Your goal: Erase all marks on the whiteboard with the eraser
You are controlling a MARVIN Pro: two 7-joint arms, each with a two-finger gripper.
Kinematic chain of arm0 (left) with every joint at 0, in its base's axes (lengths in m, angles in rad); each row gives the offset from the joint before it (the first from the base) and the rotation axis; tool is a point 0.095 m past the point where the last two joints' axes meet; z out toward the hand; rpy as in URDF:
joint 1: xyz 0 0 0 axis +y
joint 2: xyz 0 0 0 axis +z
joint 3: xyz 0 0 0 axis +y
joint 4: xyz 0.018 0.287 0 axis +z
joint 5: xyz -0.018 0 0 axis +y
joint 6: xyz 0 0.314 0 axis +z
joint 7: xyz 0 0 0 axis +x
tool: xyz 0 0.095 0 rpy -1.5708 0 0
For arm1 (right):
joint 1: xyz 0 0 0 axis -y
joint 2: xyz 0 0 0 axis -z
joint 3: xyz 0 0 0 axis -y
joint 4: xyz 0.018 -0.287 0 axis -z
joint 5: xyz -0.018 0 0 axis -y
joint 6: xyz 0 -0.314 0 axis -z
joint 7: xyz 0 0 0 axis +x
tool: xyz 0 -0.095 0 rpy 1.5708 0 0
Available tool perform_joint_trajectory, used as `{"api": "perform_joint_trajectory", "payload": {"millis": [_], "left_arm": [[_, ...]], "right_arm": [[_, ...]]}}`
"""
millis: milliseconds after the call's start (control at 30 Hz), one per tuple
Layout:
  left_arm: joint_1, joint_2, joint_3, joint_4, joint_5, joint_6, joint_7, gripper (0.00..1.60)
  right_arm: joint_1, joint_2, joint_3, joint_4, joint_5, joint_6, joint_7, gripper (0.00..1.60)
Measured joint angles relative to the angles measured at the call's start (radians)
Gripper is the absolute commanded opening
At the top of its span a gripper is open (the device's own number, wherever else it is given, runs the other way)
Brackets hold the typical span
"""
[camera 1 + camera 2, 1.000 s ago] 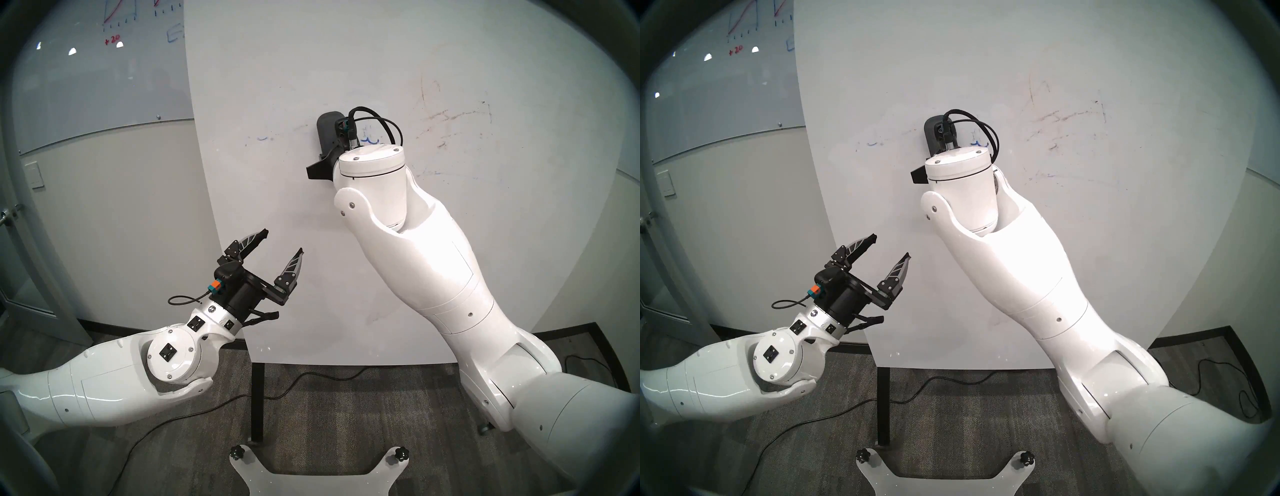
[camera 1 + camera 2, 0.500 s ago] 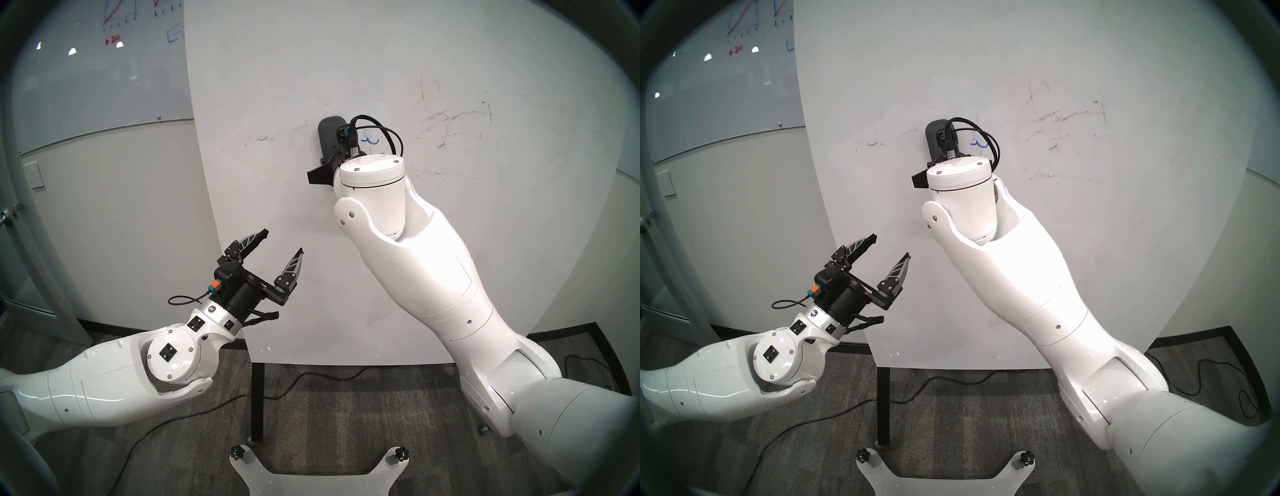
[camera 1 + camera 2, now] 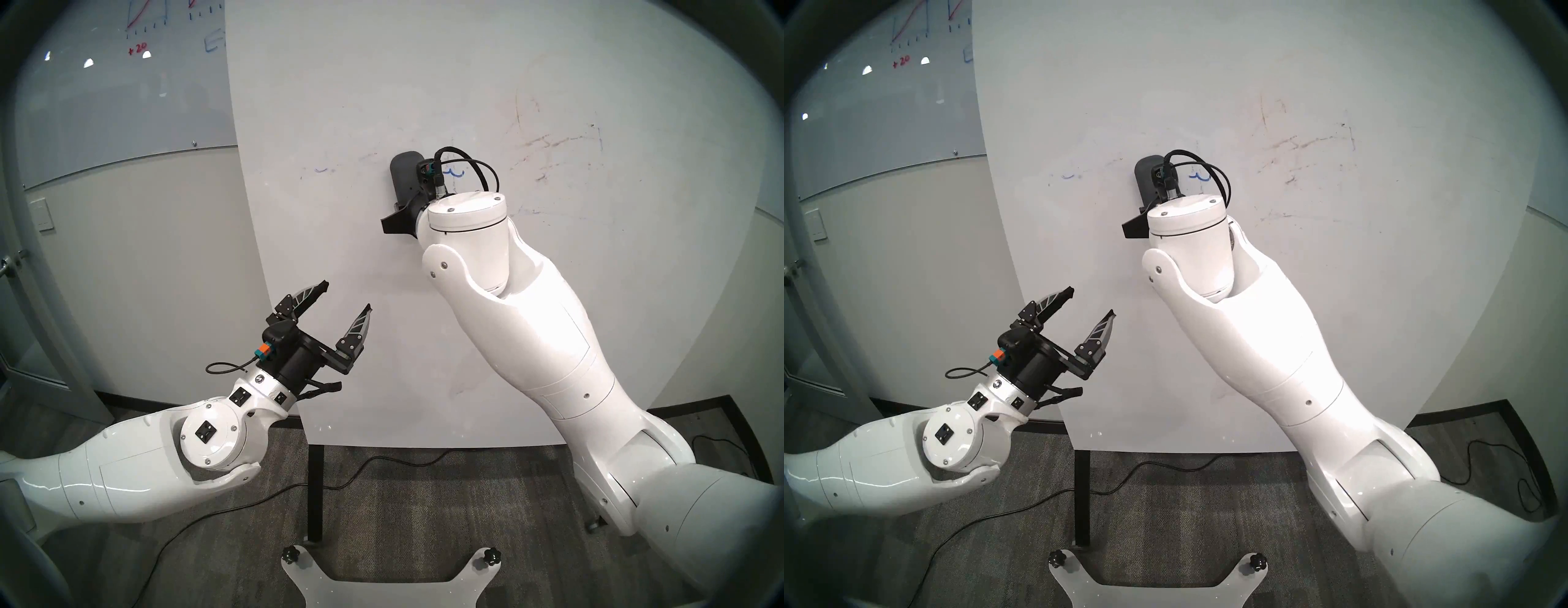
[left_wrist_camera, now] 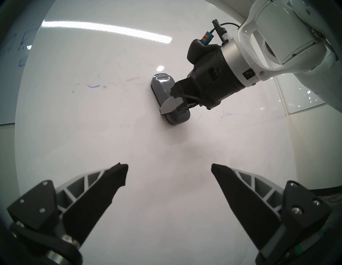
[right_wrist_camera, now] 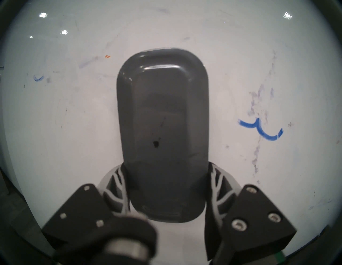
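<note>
We see right gripper (image 5: 164, 185) fingertips hidden behind eraser (image 5: 162, 133); whiteboard (image 3: 424, 85) edges cut off.

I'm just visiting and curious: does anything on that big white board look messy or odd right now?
Only leftover marks: a blue squiggle right of the eraser, a small blue curl left, and faint smudges on the whiteboard.
</note>
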Motion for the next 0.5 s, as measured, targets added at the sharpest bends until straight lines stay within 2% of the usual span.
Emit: {"api": "perform_joint_trajectory", "payload": {"millis": [500], "left_arm": [[0.0, 0.0, 0.0, 0.0, 0.0, 0.0, 0.0, 1.6]], "right_arm": [[0.002, 0.004, 0.0, 0.015, -0.003, 0.003, 0.001, 0.0]]}}
